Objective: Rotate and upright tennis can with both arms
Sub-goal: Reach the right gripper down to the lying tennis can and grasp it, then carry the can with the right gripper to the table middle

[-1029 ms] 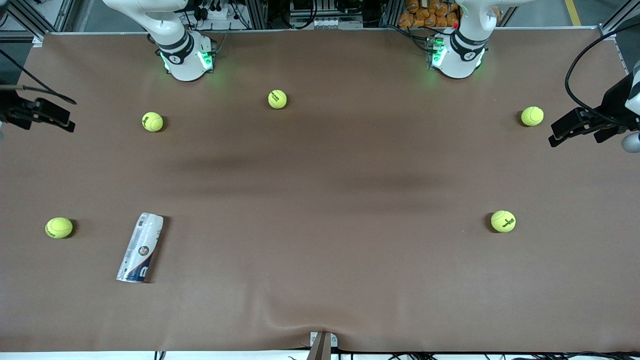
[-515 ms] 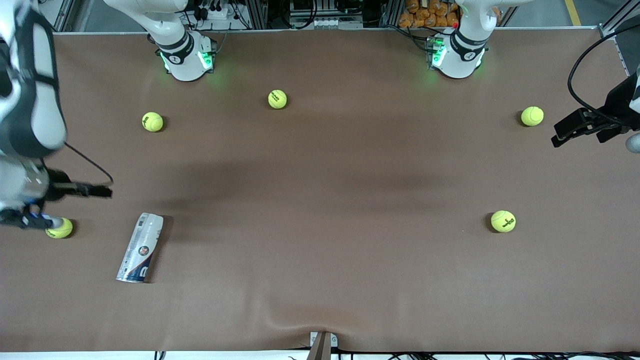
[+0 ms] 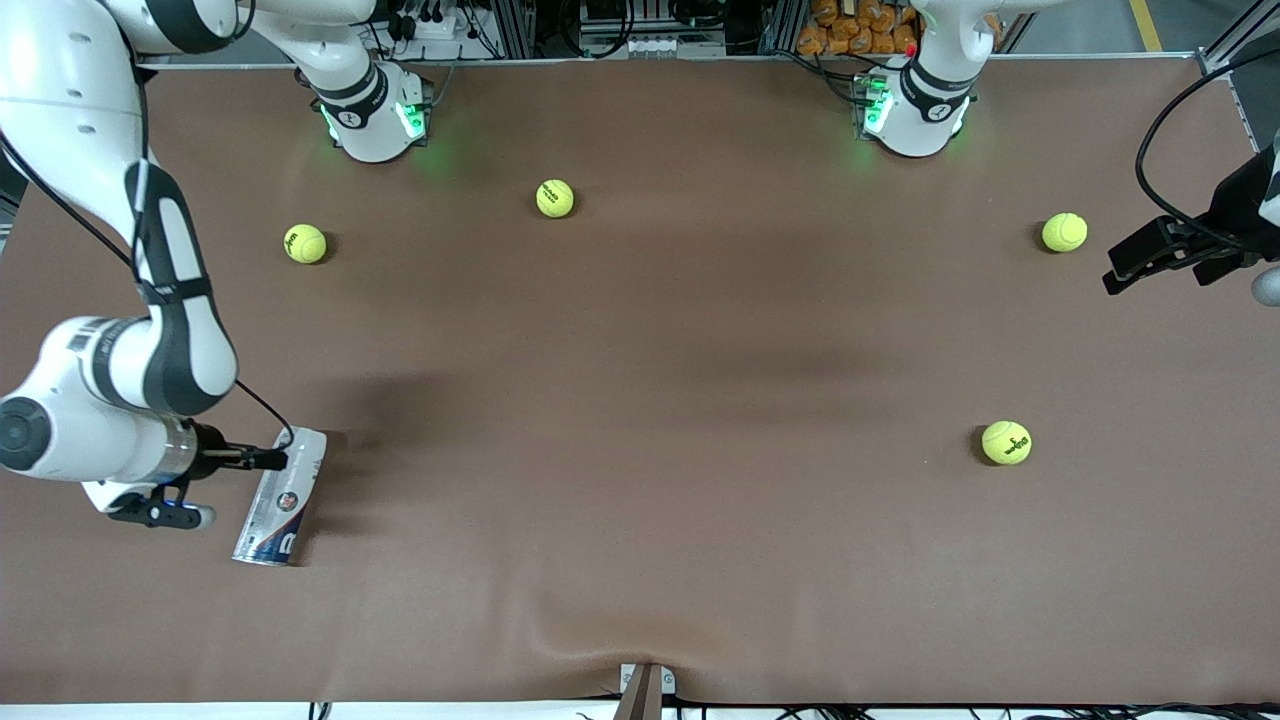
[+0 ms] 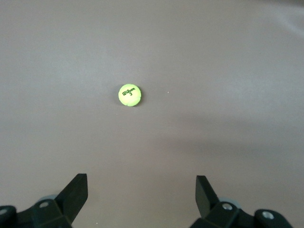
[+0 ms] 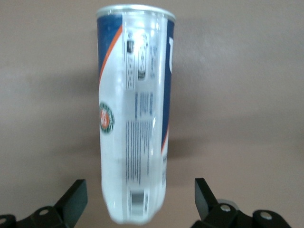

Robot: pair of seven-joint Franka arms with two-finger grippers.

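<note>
The tennis can (image 3: 281,497) lies on its side on the brown table toward the right arm's end, with its navy end nearer the front camera. In the right wrist view the can (image 5: 134,118) runs lengthwise away from my right gripper (image 5: 141,187). That gripper is open, with a finger on each side of the can's near end and not touching it. In the front view my right gripper (image 3: 262,459) is at the can's end that is farther from the front camera. My left gripper (image 3: 1115,270) waits open and empty over the left arm's end of the table, and also shows in the left wrist view (image 4: 141,183).
Tennis balls lie scattered on the table: one (image 3: 305,243) and another (image 3: 555,198) near the right arm's base, one (image 3: 1064,232) beside the left gripper, and one (image 3: 1006,442) nearer the front camera. The left wrist view shows a ball (image 4: 129,95).
The right arm has swung in from the table's end and down to the can, covering the ball that lay beside it. The left gripper has barely moved. The can has not moved.
</note>
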